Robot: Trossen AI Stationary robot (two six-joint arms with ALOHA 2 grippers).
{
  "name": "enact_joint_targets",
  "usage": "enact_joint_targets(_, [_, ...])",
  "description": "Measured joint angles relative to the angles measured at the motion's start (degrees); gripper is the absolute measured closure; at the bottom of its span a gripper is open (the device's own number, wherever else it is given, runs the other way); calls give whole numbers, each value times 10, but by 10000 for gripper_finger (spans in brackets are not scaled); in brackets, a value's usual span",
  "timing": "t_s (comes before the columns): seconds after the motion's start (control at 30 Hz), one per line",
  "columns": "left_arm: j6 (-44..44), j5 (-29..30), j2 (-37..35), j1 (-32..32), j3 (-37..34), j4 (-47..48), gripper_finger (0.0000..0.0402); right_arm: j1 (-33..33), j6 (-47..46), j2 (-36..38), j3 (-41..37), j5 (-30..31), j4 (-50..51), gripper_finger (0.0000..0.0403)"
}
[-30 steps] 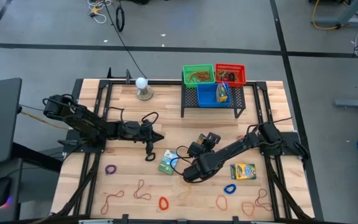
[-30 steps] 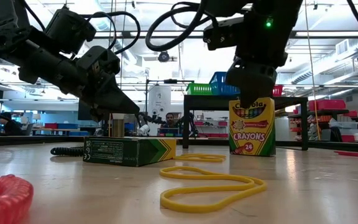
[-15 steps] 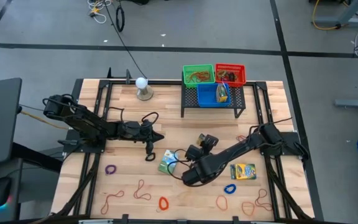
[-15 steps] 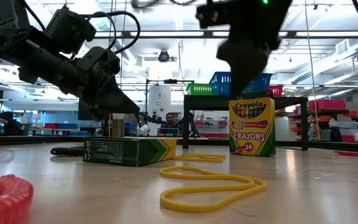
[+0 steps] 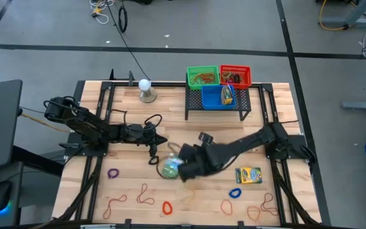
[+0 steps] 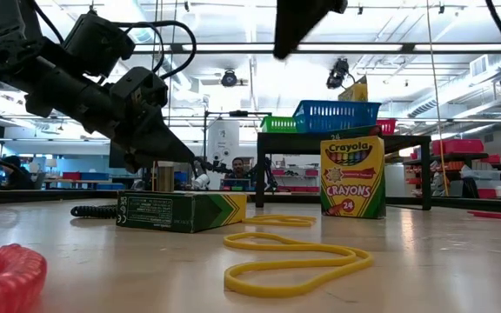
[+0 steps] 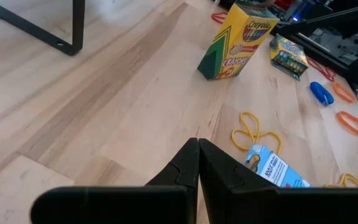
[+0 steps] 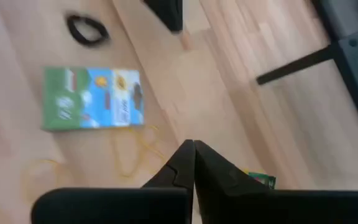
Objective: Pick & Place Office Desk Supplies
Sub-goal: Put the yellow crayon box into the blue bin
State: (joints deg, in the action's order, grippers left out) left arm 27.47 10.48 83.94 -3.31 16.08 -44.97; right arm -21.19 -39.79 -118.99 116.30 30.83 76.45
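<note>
Right claw shut, empty, above the green box; we judge: open wide before descending; left claw shut.

Bright, even light pours from the ceiling strips in the low view, washing the room behind pale. The tabletop is lit flat from overhead, with only soft, short shadows. Right wrist view is smeared by motion blur; the green crayon box is fuzzy. In the low view the near red loop is out of focus.
</note>
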Motion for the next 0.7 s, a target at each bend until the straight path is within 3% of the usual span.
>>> enact_joint_targets(0.13, [2,0,0,0,0,-3,387,22,26,57,-16,-44,-51,396])
enact_joint_targets(0.23, [-6,0,0,0,0,-8,387,42,55,117,-71,-93,-126,398])
enact_joint_targets(0.4, [-53,12,0,0,0,-34,387,83,79,250,-270,-206,-308,400])
enact_joint_targets(0.53, [-50,36,0,0,0,-38,387,110,45,348,-408,-265,-386,401])
enact_joint_targets(0.7, [-43,56,0,0,0,-37,387,125,-30,429,-482,-268,-342,398])
